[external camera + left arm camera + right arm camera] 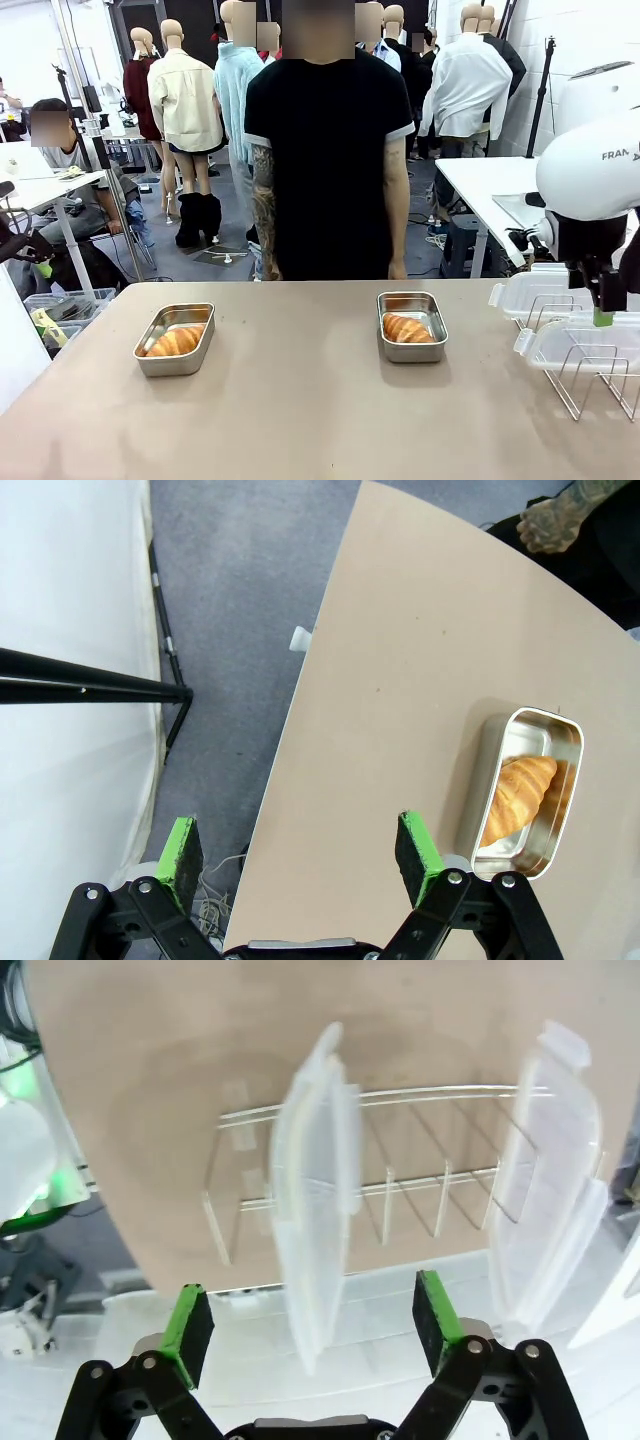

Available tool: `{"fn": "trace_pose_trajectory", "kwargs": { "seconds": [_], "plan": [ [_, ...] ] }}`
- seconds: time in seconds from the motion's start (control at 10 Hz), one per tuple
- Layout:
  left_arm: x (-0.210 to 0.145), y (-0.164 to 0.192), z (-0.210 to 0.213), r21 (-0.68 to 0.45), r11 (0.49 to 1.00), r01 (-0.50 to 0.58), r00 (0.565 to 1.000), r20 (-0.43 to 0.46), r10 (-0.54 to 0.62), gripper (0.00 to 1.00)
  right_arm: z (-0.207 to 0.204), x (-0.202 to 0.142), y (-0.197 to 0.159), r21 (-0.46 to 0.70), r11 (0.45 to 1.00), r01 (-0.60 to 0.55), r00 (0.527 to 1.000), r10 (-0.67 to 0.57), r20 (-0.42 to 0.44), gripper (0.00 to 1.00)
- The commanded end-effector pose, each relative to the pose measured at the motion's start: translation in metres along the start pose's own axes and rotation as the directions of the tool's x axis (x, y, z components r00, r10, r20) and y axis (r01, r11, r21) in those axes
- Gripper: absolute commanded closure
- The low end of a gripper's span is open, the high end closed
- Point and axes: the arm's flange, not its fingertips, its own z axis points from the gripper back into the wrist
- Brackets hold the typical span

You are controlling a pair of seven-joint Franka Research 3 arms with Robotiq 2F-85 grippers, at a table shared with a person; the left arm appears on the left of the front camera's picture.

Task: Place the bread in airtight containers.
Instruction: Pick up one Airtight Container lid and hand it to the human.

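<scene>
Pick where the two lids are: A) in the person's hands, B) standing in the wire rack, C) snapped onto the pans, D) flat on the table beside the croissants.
B: the lids stand on edge in the wire rack, and the pans sit uncovered.

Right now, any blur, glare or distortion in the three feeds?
Front view: sharp, evenly lit, soft shadow beside the left pan. Left wrist view: crisp, table edge bowed by the wide lens, that pan's wall glinting. Right wrist view: soft, nearest lid smeared.
</scene>
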Motion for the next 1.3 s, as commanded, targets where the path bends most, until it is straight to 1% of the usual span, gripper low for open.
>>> {"fn": "trace_pose_trajectory", "kwargs": {
  "seconds": [0.0,0.2,0.4,0.5,0.6,0.8,1.2],
  "plan": [
    [-0.003,0.002,0.001,0.022,1.0,0.002,1.0,0.005,-0.002,0.0,-0.019,-0.004,-0.011,0.005,1.0,-0.015,1.0,0.015,0.017,0.0],
    [-0.003,0.002,0.001,0.022,1.0,0.002,1.0,0.005,-0.002,0.0,-0.031,0.0,-0.02,0.093,0.995,-0.035,0.999,0.034,0.018,0.0],
    [-0.003,0.002,0.001,0.022,1.0,0.002,1.0,0.005,-0.002,0.0,-0.04,-0.001,-0.027,0.111,0.994,-0.02,0.999,0.016,0.03,0.0],
    [-0.003,0.002,0.001,0.022,1.0,0.002,1.0,0.005,-0.002,0.0,-0.049,-0.001,-0.037,0.113,0.994,0.001,1.0,-0.004,0.029,0.0],
    [-0.003,0.002,0.001,0.022,1.0,0.002,1.0,0.005,-0.002,0.0,-0.058,0.0,-0.043,0.144,0.989,0.01,0.999,-0.014,0.03,0.0],
    [-0.003,0.002,0.001,0.022,1.0,0.002,1.0,0.005,-0.002,0.0,-0.064,0.003,-0.045,0.155,0.988,0.003,0.999,-0.008,0.037,0.0],
    [-0.003,0.002,0.001,0.022,1.0,0.002,1.0,0.005,-0.002,0.0,-0.065,0.006,-0.044,0.16,0.987,0.013,1.0,-0.017,0.022,0.77]
  ]
}}
